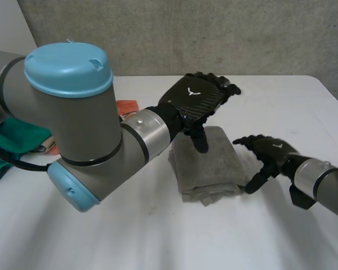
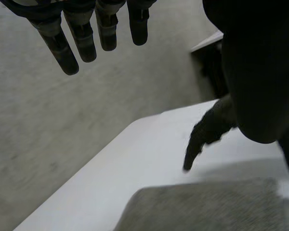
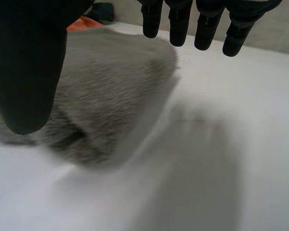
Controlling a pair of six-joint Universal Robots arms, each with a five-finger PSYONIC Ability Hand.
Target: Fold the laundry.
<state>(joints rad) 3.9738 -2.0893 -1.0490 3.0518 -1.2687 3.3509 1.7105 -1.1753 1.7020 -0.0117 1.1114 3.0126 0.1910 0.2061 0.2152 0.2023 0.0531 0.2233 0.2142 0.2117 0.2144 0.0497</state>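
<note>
Grey terry towel, folded into a thick rectangle, lies flat near the middle of the white table. Its layered edges show along the near side.

Left hand: positioned above the far half of the towel, palm down. In the left wrist view its fingers are straight, slightly apart and hold nothing. The thumb points down over the towel; contact with the cloth cannot be confirmed.

Right hand: located just beside the towel's right edge, low over the table. In the right wrist view its fingers are straight, side by side and unloaded, and the towel lies beside its thumb. One fingertip reaches down close to the towel's near right corner; whether it touches table or cloth cannot be told.

Other items: an orange cloth lies on the table behind the left arm, well apart from the towel. A green cloth sits at the table's left edge.
</note>
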